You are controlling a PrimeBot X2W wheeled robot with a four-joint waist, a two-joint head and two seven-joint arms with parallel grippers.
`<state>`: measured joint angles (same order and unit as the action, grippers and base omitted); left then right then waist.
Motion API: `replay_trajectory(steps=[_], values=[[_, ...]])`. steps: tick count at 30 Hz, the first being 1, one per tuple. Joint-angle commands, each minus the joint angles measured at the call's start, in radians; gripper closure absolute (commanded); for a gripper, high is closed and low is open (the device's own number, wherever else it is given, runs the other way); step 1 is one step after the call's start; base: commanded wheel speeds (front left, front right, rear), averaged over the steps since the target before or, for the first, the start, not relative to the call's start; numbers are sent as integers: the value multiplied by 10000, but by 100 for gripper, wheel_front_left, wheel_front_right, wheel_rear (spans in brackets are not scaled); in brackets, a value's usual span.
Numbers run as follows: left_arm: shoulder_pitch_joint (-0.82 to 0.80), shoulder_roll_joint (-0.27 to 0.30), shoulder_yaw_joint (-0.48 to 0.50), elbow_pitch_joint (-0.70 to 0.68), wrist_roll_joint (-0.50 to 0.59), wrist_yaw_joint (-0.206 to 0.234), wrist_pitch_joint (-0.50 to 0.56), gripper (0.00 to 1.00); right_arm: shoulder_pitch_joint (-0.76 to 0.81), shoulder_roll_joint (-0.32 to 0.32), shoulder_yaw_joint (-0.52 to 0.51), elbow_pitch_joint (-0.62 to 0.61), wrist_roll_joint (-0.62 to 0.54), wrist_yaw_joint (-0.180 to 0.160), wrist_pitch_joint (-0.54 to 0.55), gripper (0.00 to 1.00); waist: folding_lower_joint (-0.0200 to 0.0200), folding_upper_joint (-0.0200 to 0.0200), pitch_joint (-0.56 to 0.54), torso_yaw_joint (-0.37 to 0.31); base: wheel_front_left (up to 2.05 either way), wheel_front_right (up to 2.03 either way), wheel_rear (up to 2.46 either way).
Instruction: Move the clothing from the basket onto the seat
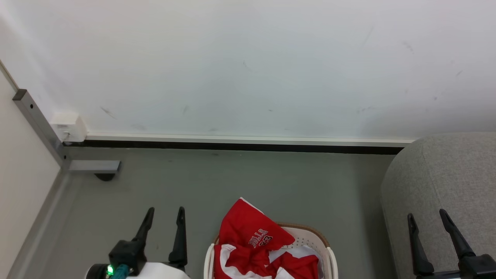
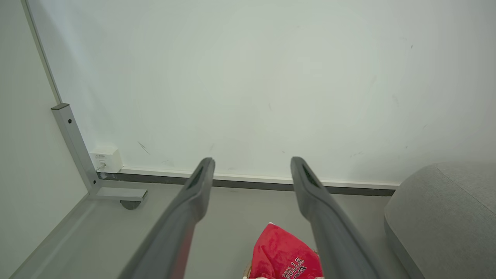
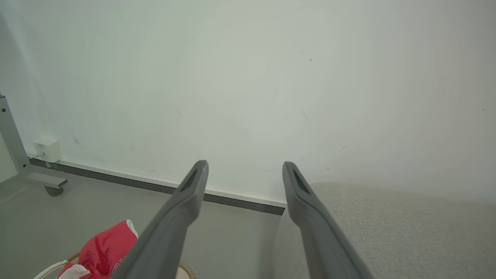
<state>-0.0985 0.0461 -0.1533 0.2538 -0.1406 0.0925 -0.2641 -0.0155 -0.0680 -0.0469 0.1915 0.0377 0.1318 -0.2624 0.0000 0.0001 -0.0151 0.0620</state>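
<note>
Bottom centre of head view, red & white clothing [image 1: 252, 232] w/ tilted "BULLS 23" lettering sits heaped in white basket [image 1: 304, 238] w/ brown rim on floor [image 1: 193, 186], left of grey seat [image 1: 438, 182]; left fingers [image 1: 144, 226] & right fingers [image 1: 414, 244] spread wide, empty.

You see a big white wall [image 1: 248, 58] with small dark marks, a black strip [image 1: 232, 147] along its foot, a grey floor [image 1: 232, 182], a little white box [image 1: 69, 127] at your left, a grey metal bar [image 1: 39, 124] beside it, a dark wheel [image 1: 104, 177] under the bar
</note>
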Motion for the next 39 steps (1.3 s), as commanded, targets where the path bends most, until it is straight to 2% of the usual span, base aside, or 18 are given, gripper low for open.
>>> replay_trajectory(steps=[1, 14, 22, 29, 39], values=[[-99, 76, 20, 27, 0, -10, -7, 0, 100, -37, -46, 31, 54, -21, -37, 0, 0, -1, 1, -7, 0, 0, 0], [-43, 73, 68, 21, -26, -49, -7, 0, -99, -22, -55, 106, 314, -21, -37, 0, 0, -1, 86, -210, 0, 0, 0], [-658, 69, -140, 238, 324, -322, -5, 0, -430, 14, -54, -110, 407, -21, -36, 0, 0, -1, 838, -715, 0, 0, 0], [-2276, 142, -1084, 2011, 996, -1094, 57, 0, -1114, 42, -33, -349, 488, -21, -36, 0, 0, -1, 2288, -1228, 0, 0, 0], [-4975, 195, -2596, 4972, 2120, -1818, 1387, 0, -2465, 147, 236, -686, 666, -21, -34, 0, 0, -1, 4717, -1941, 0, 0, 0]])
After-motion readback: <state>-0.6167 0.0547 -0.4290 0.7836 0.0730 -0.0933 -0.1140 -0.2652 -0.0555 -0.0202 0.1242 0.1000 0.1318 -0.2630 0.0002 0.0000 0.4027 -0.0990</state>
